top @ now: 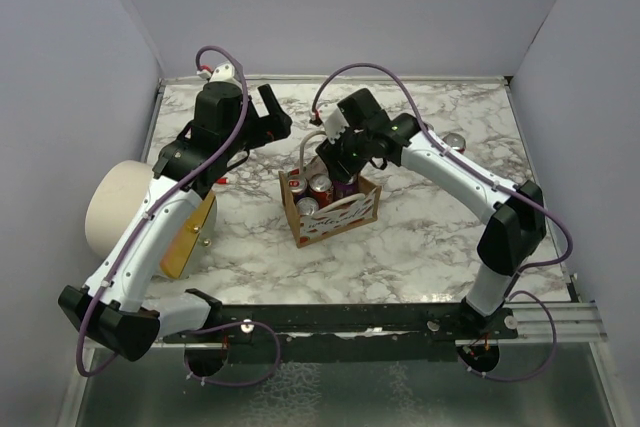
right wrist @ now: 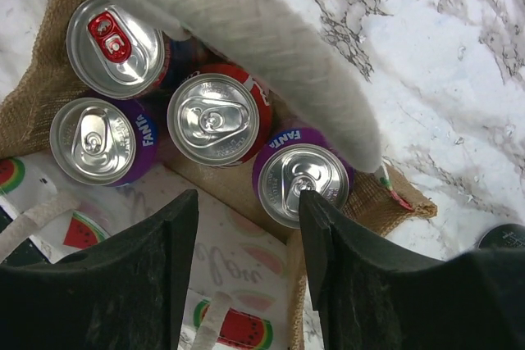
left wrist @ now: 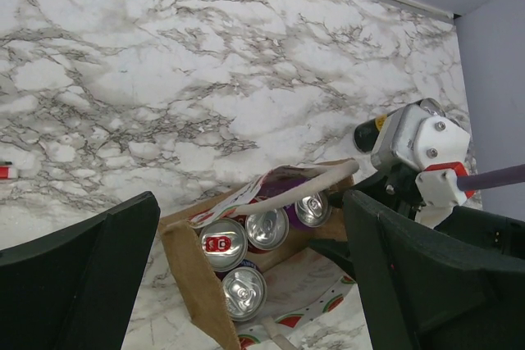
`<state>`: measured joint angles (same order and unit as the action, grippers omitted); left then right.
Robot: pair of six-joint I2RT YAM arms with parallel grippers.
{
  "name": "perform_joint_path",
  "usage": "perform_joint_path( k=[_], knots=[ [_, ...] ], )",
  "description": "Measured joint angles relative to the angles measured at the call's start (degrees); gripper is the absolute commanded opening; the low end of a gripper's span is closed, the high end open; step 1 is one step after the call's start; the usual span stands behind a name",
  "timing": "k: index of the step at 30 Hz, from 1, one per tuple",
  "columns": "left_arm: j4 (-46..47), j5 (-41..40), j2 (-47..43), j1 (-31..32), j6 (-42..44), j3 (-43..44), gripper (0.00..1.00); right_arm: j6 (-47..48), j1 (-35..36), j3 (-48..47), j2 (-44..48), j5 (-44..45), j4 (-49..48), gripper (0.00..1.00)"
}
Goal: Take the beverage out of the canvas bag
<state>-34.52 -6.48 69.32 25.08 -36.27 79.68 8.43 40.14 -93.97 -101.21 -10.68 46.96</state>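
Canvas bag [top: 340, 215]: brown, with a white band printed with watermelon slices; the script is not legible. Contents, all upright:
- two purple cans [right wrist: 303, 182] marked "FANTA"
- one red can [right wrist: 215, 118], label hidden
- one red-tabbed can [right wrist: 115, 38]

A white handle [right wrist: 246, 38] is draped over the bag.

Right gripper [right wrist: 248, 202]: poised directly above the bag, fingers partly open, holding nothing.

Left gripper [left wrist: 250, 198]: left of the bag and clear of it, spread wide, holding nothing.

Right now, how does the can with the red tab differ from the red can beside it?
The red-tab can has a red pull tab; the red can has a silver one. The red-tab can sits in a corner of the bag, farthest from the right fingers; the red can sits mid-bag, closer. Both stand upright, unopened.
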Motion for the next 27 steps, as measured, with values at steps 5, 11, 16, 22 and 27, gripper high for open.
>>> perform_joint_path(
  k=[5, 11, 16, 22, 27],
  knots=[
    [-0.02, -0.31, 0.20, -0.02, 0.33, 0.11, 0.97, -0.09, 0.55, 2.19, 0.17, 1.64, -0.35, 0.55],
    [-0.28, -0.22, 2.58, -0.28, 1.07, 1.57, 0.97, -0.72, 0.55, 5.31, 0.07, 4.50, -0.76, 0.59],
    [-0.55, -0.17, 3.78, -0.37, 1.36, 2.21, 0.97, -0.83, 0.55, 4.98, -0.04, 6.80, -0.76, 0.66],
    [-0.66, -0.20, 3.72, -0.72, 1.31, 2.10, 0.97, -0.13, 0.55, 4.98, -0.48, 8.72, -1.14, 0.71],
    [-0.70, -0.22, 3.21, -1.07, 1.31, 1.81, 0.97, 0.33, 0.57, 3.96, -2.62, 9.42, -1.68, 0.73]
  ],
)
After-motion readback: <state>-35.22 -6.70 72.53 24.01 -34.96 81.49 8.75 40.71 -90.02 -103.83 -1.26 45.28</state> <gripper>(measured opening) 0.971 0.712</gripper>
